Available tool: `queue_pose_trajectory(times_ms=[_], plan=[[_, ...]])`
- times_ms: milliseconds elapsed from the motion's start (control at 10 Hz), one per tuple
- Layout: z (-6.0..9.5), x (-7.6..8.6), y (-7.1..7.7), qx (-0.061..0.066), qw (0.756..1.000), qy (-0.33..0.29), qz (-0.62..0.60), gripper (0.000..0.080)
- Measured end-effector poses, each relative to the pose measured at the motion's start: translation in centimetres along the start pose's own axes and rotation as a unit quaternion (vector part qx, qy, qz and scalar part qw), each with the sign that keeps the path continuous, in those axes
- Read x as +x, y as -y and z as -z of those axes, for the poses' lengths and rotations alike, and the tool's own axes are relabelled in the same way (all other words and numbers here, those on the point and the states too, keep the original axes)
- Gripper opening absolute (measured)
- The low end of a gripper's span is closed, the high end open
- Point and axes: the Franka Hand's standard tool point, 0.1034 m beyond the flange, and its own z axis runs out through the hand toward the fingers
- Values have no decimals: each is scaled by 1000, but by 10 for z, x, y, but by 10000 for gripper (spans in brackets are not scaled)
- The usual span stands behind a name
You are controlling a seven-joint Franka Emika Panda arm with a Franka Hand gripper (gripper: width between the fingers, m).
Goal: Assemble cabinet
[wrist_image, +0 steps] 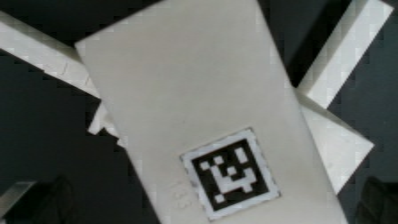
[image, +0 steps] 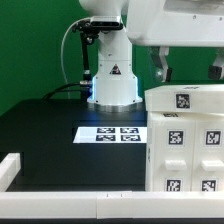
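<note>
The cabinet (image: 185, 145) is a white box with several black-and-white tags on its front, standing at the exterior view's right. A tagged white top block lies on it. My gripper (image: 190, 68) hangs just above that block, its dark fingers (image: 160, 68) spread wide. In the wrist view a tagged white block (wrist_image: 187, 110) fills the picture, lying slanted over other white cabinet parts (wrist_image: 347, 60). The gripper (wrist_image: 205, 212) is open, and its fingers (wrist_image: 22, 200) show only as dark shapes at the corners, apart from the block.
The marker board (image: 110, 133) lies on the black table beside the cabinet. The robot base (image: 112, 85) stands behind it. A white rail (image: 60, 205) runs along the front edge, with a corner block (image: 10, 168) at the exterior view's left.
</note>
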Motion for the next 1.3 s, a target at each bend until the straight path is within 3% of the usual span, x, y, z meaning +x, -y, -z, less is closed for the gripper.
queue_pose_trajectory(times_ms=[300, 500, 700, 900, 1000, 1100, 1300], plan=[[-9, 5, 3, -11, 1000, -10, -22, 797], [-13, 8, 11, -10, 999, -13, -37, 797], [-20, 9, 11, -25, 998, -24, -56, 797], [-20, 8, 8, -24, 996, -24, -84, 785], [-19, 8, 8, -24, 992, -26, -120, 611], [-19, 8, 7, -23, 988, -26, -149, 557], [-19, 7, 7, -21, 973, -28, -229, 557]])
